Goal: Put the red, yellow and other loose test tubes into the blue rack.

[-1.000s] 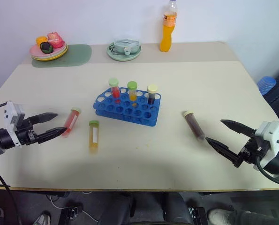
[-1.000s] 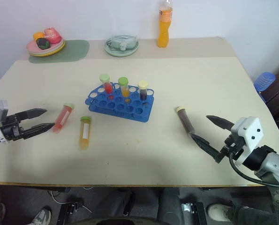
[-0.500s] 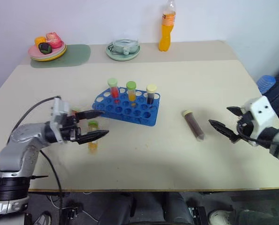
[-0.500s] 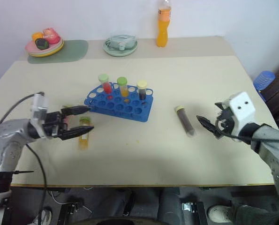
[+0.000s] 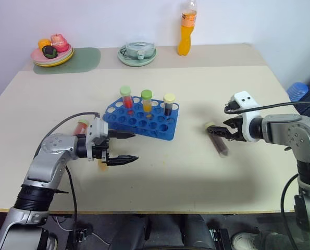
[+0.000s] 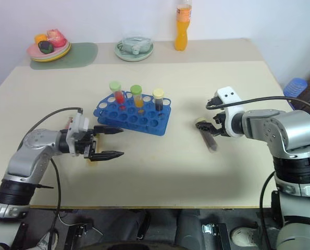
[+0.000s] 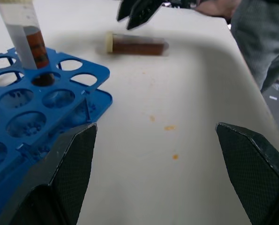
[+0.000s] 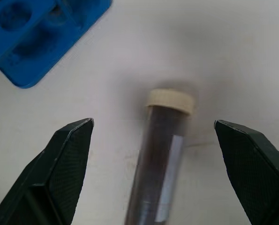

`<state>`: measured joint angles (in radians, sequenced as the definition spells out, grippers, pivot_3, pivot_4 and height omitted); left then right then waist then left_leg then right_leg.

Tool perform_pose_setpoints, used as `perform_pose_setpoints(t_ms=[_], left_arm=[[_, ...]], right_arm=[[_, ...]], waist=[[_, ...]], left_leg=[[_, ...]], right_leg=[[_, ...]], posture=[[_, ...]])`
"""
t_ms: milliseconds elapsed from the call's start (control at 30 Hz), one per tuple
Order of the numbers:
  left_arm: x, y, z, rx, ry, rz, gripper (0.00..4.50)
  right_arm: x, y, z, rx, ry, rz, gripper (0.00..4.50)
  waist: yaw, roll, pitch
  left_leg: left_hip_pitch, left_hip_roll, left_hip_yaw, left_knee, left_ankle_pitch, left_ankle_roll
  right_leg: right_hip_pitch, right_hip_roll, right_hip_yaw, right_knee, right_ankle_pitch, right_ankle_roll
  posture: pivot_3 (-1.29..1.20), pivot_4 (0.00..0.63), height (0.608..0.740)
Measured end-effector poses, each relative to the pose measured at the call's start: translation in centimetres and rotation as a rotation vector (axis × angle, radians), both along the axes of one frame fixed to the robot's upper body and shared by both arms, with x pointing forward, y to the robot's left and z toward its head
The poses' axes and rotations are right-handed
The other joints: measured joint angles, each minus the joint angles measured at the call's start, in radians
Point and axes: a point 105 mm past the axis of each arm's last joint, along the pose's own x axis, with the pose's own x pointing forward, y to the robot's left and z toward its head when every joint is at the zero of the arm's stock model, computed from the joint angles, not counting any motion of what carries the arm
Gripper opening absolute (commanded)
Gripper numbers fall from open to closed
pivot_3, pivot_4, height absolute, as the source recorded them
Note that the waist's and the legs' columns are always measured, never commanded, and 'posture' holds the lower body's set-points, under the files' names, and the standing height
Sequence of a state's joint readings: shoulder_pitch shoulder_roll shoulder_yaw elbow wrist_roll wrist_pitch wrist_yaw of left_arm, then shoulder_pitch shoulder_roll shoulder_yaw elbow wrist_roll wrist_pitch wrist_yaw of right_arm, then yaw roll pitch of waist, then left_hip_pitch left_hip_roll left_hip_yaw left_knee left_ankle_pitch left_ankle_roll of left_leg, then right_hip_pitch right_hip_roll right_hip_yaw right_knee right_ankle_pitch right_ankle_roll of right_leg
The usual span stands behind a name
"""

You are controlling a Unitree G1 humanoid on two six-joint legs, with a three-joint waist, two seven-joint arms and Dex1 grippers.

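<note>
test tubes are found both loose and racked on the cream table. the blue rack stands at the table's middle with three capped tubes upright in its back row: a red tube, an orange tube and a dark tube. a brown tube with a cream cap lies flat to the right of the rack. the right gripper is seen poised over its capped end, fingers spread wide, nothing held. the left gripper is placed just in front of the rack's left end, fingers wide apart and empty. a red-filled tube lies behind the left arm, partly hidden. a yellow tube is glimpsed under that gripper.
</note>
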<state>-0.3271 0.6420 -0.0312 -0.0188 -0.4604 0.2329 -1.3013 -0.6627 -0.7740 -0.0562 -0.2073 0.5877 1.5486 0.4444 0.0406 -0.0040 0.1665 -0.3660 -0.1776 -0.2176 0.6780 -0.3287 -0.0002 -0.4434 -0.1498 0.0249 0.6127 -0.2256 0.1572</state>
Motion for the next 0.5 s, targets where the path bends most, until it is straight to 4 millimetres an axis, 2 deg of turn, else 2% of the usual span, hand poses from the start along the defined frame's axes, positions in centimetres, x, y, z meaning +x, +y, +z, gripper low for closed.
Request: perform_pose_setpoints(t_ms=[167,233,333,433,500], left_arm=[[0.0,-0.8,-0.6,-0.005,0.012,-0.003,4.15],[0.0,-1.0,-0.7,-0.007,0.013,-0.001,4.15],[0.0,-1.1,-0.9,-0.008,0.013,0.005,4.18],[0.1,-1.2,-1.1,-0.005,0.014,0.016,4.18],[0.1,-1.4,-1.2,-0.014,0.015,0.02,4.18]], right_arm=[[0.2,0.1,-1.4,0.002,0.074,-0.054,4.23],[0.6,-0.2,-2.8,-0.022,0.113,-0.102,4.23],[1.2,-0.4,-3.1,-0.056,0.11,-0.131,3.31],[1.6,-0.5,-3.3,-0.068,0.097,-0.139,1.72],[1.9,-0.2,-3.4,-0.085,0.081,-0.132,0.84]], waist=[[-0.001,0.0,0.0],[-0.003,0.0,0.0],[-0.004,-0.002,-0.002],[-0.005,-0.004,-0.003],[-0.005,-0.004,-0.003]], left_leg=[[-0.002,0.0,0.0,0.003,0.0,0.0],[-0.002,0.0,0.001,0.004,0.001,-0.001],[0.0,0.0,0.002,0.004,0.001,-0.001],[0.002,0.0,0.003,0.004,0.001,-0.001],[0.004,0.001,0.003,0.004,0.001,-0.001]], right_leg=[[-0.001,0.0,0.0,0.001,0.002,0.001],[-0.001,0.0,0.0,0.001,0.003,0.0],[0.0,0.0,0.0,0.001,0.004,0.0],[0.001,0.0,0.0,0.001,0.005,0.0],[0.003,0.001,0.0,0.001,0.005,0.0]], posture=[[0.0,0.15,0.74],[0.0,0.15,0.74],[0.0,0.15,0.74],[0.0,0.15,0.74],[0.0,0.15,0.74]])
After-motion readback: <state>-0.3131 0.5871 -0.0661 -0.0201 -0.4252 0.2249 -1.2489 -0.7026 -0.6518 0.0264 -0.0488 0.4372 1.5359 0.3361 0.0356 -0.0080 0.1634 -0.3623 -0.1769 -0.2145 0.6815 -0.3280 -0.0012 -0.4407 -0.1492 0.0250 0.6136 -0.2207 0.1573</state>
